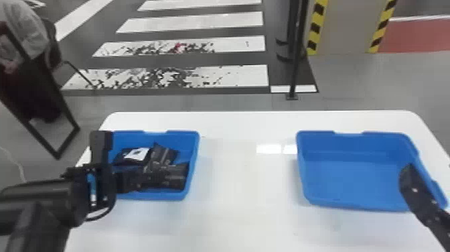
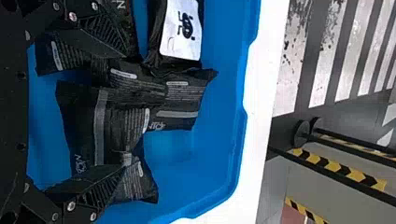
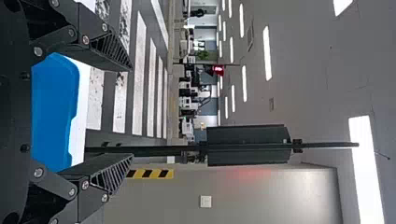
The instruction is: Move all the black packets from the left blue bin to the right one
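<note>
Wide-open left gripper (image 1: 128,154) over left blue bin (image 1: 150,195), black packets (image 1: 164,155) inside bin beneath parted fingers, contact unclear, open right gripper (image 1: 415,187) well right of bin.

Smooth blue plastic forms the left bin (image 1: 193,157) and the right bin (image 1: 361,177), while a glossy white surface (image 1: 247,201) throws back bright patches of light. Creased, film-like plastic with a soft sheen wraps the black packets (image 2: 182,102); one carries a smooth white label (image 2: 168,39). Shiny metal screws (image 3: 85,40) stud the matt black right claw (image 1: 413,187).
</note>
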`<state>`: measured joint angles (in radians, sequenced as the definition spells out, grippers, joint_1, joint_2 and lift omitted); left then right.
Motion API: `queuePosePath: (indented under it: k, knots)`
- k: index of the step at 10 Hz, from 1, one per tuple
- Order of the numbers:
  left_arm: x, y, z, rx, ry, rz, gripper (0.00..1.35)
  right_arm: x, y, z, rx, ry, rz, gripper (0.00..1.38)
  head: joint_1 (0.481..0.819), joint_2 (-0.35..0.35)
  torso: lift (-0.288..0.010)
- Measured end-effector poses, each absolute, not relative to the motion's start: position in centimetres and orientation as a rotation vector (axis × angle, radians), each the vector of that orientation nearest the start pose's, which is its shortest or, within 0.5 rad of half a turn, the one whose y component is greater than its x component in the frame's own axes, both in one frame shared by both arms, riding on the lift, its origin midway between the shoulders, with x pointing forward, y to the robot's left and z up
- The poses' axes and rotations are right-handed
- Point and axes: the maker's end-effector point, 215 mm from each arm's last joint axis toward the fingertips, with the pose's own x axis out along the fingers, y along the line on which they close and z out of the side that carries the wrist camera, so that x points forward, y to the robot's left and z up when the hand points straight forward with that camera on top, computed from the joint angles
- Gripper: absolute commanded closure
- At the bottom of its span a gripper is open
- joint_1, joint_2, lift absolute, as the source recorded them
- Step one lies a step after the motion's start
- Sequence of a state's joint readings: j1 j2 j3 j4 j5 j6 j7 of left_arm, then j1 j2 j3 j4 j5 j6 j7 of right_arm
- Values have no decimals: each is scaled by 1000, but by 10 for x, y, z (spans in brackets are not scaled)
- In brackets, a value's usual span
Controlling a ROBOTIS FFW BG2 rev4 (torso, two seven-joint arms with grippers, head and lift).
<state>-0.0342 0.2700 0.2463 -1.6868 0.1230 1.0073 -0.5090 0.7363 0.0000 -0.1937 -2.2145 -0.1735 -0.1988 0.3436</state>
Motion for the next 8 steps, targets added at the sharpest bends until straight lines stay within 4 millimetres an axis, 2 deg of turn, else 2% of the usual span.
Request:
queuePosePath:
  k: [2,3,5,8]
  knots:
    - [503,334,-492,-244,804,-253,487,371,-254,-274,14,-124,183,403,695,103,-121]
    - [505,322,-494,-275,803,-282,768,371,-254,-275,15,-123,183,403,695,97,-121]
    - [508,303,-494,-299,799,-316,1239,371,-254,-276,17,-122,183,403,695,66,-121]
    - [507,286,-490,-314,777,-373,1208,370,-255,-276,27,-121,182,403,695,43,-121]
